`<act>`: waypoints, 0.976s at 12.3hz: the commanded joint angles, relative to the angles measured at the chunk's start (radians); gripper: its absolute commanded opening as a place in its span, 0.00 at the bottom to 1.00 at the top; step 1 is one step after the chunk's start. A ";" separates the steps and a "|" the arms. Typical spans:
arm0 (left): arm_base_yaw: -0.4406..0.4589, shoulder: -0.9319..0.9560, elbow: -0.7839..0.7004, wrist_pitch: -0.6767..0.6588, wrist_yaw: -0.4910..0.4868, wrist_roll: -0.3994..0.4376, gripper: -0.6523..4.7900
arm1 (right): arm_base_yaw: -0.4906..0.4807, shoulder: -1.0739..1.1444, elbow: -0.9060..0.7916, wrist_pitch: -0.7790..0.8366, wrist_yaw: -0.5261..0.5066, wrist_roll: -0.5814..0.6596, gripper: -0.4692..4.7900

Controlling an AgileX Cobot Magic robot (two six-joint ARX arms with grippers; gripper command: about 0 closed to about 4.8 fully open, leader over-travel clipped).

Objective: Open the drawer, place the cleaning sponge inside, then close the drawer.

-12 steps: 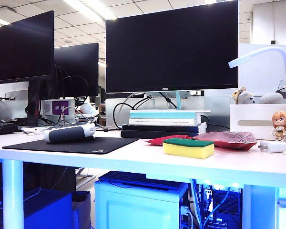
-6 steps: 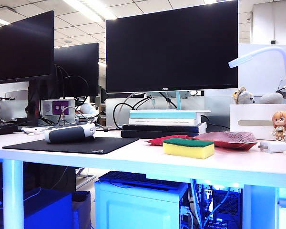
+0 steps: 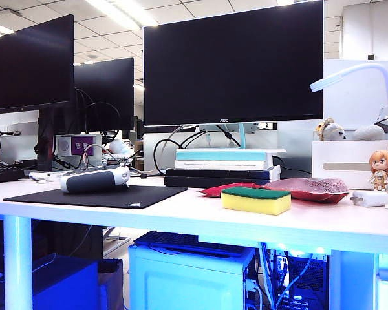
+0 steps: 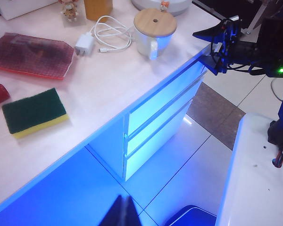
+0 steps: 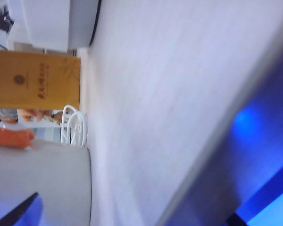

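In the exterior view the cleaning sponge [image 3: 255, 200] is seen right of centre on the white desk [image 3: 149, 213], green side up, with red packets [image 3: 307, 188] just behind it. The drawers [image 4: 155, 125] under the desk are all shut, and the right gripper [image 4: 208, 47] is held at the desk's edge above them, fingers spread wide and nothing gripped. Of the left gripper [image 4: 125, 214] only dark tips over the floor are shown, shut with nothing between them.

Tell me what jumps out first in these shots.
The yellow sponge with its green top lies near the desk's front edge, red packets just behind it. A big dark monitor looms behind. Under the desk, the white drawers are shut.
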 commanded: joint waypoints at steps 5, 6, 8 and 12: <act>0.000 -0.002 0.004 0.006 0.003 0.000 0.11 | 0.000 -0.005 0.000 0.040 -0.138 -0.052 1.00; 0.000 -0.002 0.004 0.004 0.003 0.000 0.11 | 0.000 -0.005 -0.004 0.042 -0.139 -0.052 1.00; 0.000 -0.002 0.004 -0.001 0.001 0.000 0.11 | -0.002 -0.005 -0.032 0.043 -0.142 -0.071 1.00; 0.000 -0.002 0.004 -0.001 0.001 0.001 0.11 | -0.032 -0.005 -0.088 0.043 -0.125 -0.099 1.00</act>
